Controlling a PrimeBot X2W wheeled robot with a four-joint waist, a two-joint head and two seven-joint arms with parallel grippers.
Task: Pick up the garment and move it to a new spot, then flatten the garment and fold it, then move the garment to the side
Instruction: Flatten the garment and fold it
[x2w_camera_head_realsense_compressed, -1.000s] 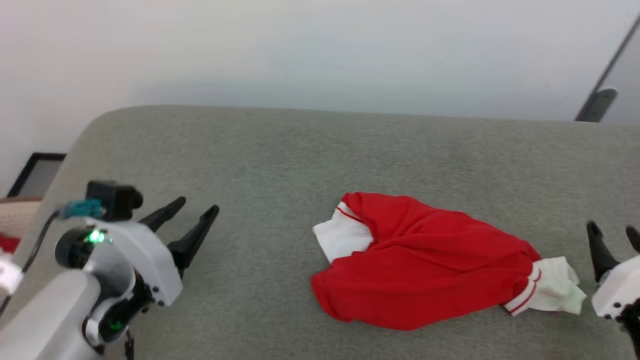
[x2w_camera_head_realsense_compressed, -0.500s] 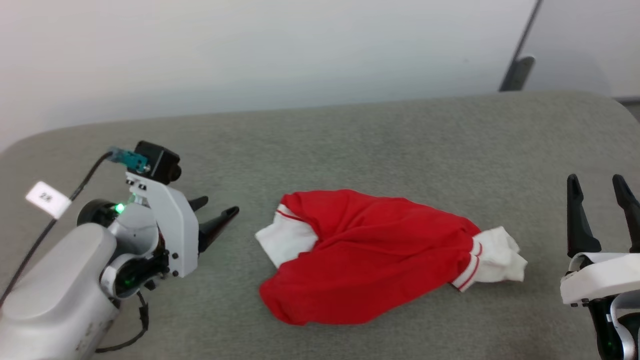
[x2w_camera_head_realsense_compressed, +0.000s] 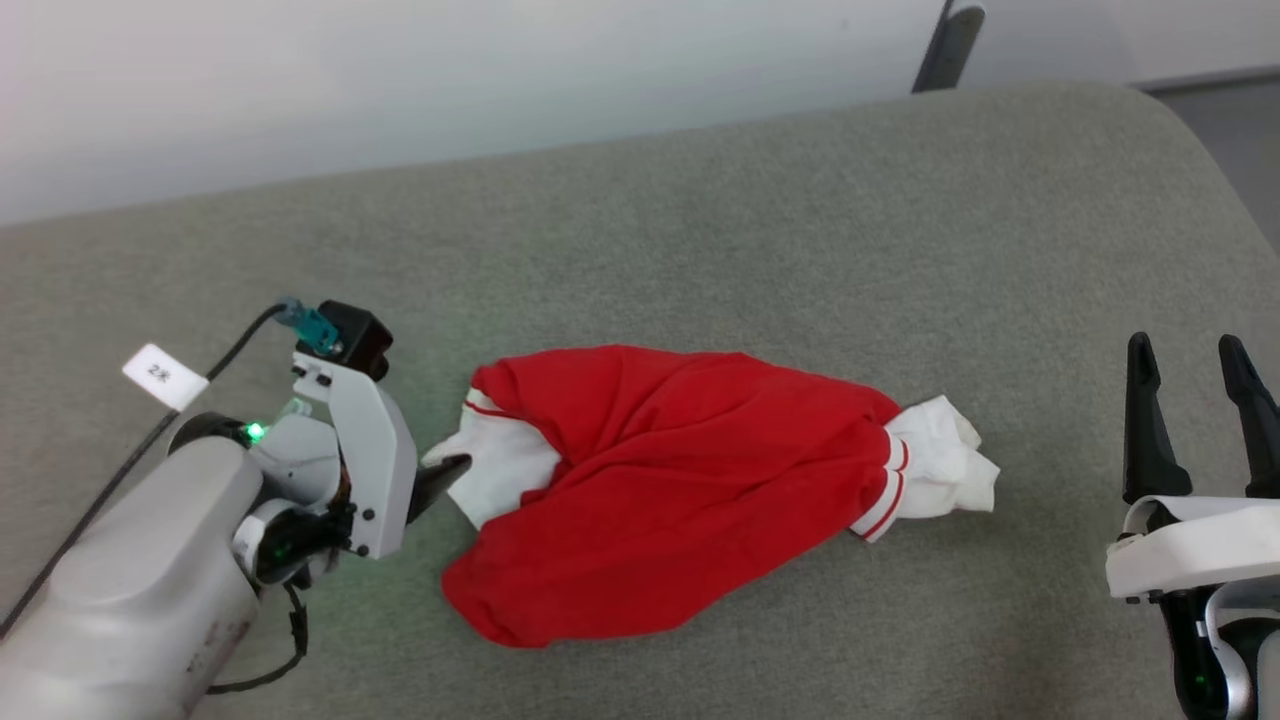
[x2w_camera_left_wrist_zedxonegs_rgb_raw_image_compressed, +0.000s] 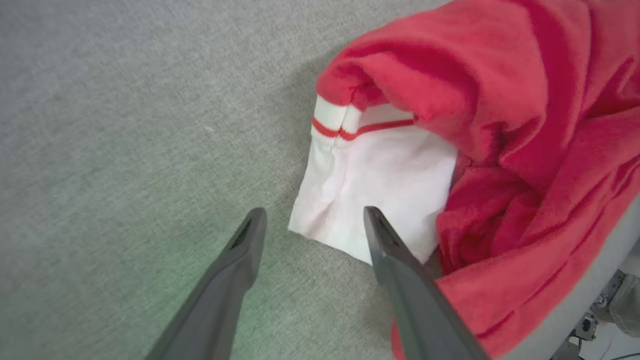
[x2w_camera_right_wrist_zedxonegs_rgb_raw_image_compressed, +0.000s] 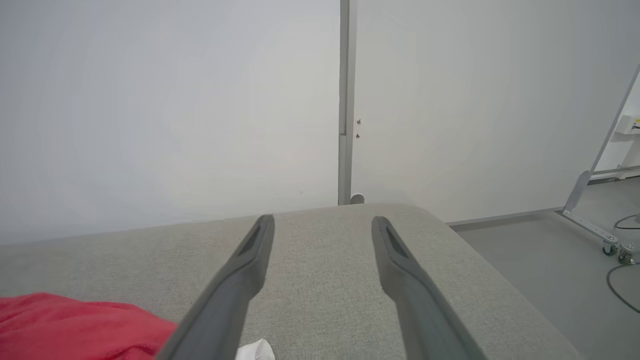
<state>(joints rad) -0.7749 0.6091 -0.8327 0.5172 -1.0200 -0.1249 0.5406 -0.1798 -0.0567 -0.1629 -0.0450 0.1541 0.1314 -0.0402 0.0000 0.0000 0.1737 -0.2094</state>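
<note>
Red cloth with white sleeves: the shirt (x2w_camera_head_realsense_compressed: 680, 480) lies bunched in a loose heap near the middle of my head view, on the grey fabric-covered counter (x2w_camera_head_realsense_compressed: 700, 230). No lettering shows from here, just folds of red. One white sleeve (x2w_camera_head_realsense_compressed: 505, 470) sticks out at its left end and another (x2w_camera_head_realsense_compressed: 945, 470), with red-and-white striped trim, at its right end.

My left hand (x2w_camera_head_realsense_compressed: 440, 478) is still coming down at the left sleeve, its fingers spread. In the left wrist view the hand (x2w_camera_left_wrist_zedxonegs_rgb_raw_image_compressed: 314, 212) straddles the sleeve's (x2w_camera_left_wrist_zedxonegs_rgb_raw_image_compressed: 380, 185) lower corner. One finger is over bare grey fabric, the other crosses the sleeve's open end. The first tip is clear of the cloth; I cannot tell whether the other is touching it. Nothing is pinched.

My right hand (x2w_camera_head_realsense_compressed: 1183, 342) sits well apart from the shirt, off to its right, fingers spread and empty. In the right wrist view this hand (x2w_camera_right_wrist_zedxonegs_rgb_raw_image_compressed: 323, 220) points across the counter toward a pale wall (x2w_camera_right_wrist_zedxonegs_rgb_raw_image_compressed: 150, 100), with a bit of the shirt (x2w_camera_right_wrist_zedxonegs_rgb_raw_image_compressed: 75, 325) at the lower left.
</note>
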